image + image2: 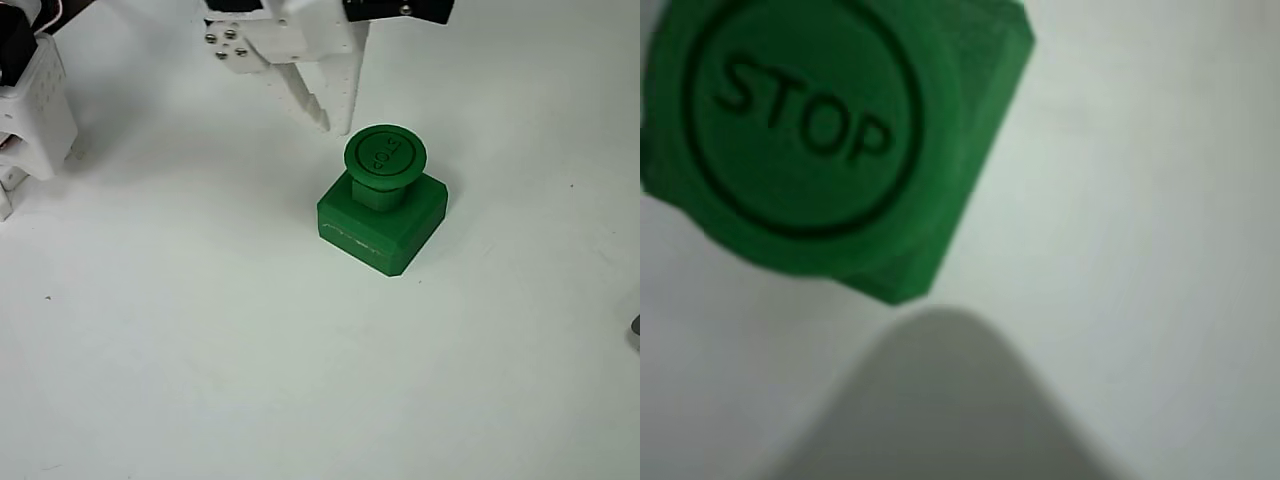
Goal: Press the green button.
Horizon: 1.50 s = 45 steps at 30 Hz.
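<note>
The green button (385,155) has a round cap embossed "STOP" on a short stem. It stands on a square bevelled green base (375,225) a little right of the table's middle in the overhead view. My white gripper (335,122) reaches down from the top edge. Its fingertips meet just up and left of the cap, close to its rim, with nothing between them. In the wrist view the button (800,130) lies at the upper left, seen from above. A blurred grey finger (940,400) rises from the bottom edge, short of it.
The white arm base (35,110) stands at the left edge of the overhead view. A small dark object (636,330) peeks in at the right edge. The white table (200,350) spreads out in front of and beside the button.
</note>
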{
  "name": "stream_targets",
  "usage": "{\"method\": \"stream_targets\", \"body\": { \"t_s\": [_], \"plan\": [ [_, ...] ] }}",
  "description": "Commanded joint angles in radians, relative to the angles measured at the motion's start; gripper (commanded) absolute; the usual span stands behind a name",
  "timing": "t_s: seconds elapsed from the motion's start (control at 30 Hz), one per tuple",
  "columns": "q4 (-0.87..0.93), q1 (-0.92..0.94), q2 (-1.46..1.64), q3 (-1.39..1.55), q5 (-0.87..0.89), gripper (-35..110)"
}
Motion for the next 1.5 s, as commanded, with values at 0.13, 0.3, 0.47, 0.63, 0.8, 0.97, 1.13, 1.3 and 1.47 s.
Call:
{"method": "stream_targets", "body": {
  "t_s": [0.13,0.3,0.47,0.63,0.8,0.97,1.13,1.3,1.47],
  "plan": [
    [0.003,-0.06,-0.074,-0.144,0.008,0],
    [0.003,-0.074,-0.143,-0.144,0.012,0],
    [0.0,-0.074,-0.201,-0.144,0.011,0],
    [-0.012,-0.071,-0.232,-0.144,0.008,0],
    [-0.021,-0.078,-0.284,-0.192,-0.003,0],
    [-0.021,-0.078,-0.351,-0.206,-0.008,0],
    [-0.028,-0.084,-0.408,-0.219,0.003,0],
    [-0.031,-0.098,-0.419,-0.222,0.014,0],
    [-0.028,-0.097,-0.414,-0.238,0.018,0]
  ]
}}
